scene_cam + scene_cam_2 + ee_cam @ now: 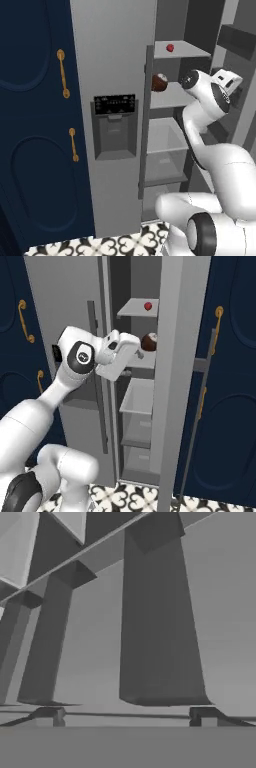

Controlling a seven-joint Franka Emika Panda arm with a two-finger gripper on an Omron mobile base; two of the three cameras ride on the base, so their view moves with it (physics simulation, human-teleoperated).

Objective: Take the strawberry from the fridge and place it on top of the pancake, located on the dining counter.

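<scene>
Reaching into the open fridge [112, 75], the white arm holds its hand [131, 354] at the level of the second shelf, below and to one side of the strawberry [170, 48]. The berry sits alone on the top shelf [182, 49] of the fridge, small and bright red, with nothing touching it. One shelf beneath it rests a brown ball [159, 82] with a white patch, larger than the berry and close to the hand. In the hand view the two dark finger tips [202, 714] stand wide apart at the bottom edge with nothing between them; the hand is fully spread and empty, facing grey fridge walls and ribs rather than the fruit.

The step in hand appears to be pushing the fridge door wider open from its inner side, and the hand is not yet lined up with the strawberry. Taking the berry afterwards likely means lifting the hand above the lip of the top shelf, turning it toward the berry so the fruit comes between the finger tips, and keeping clear of the brown ball on the way. Because the berry is tiny and round, closing squarely across its middle should keep it from rolling back along the shelf. The fridge door edge stays close beside the arm and needs room.
</scene>
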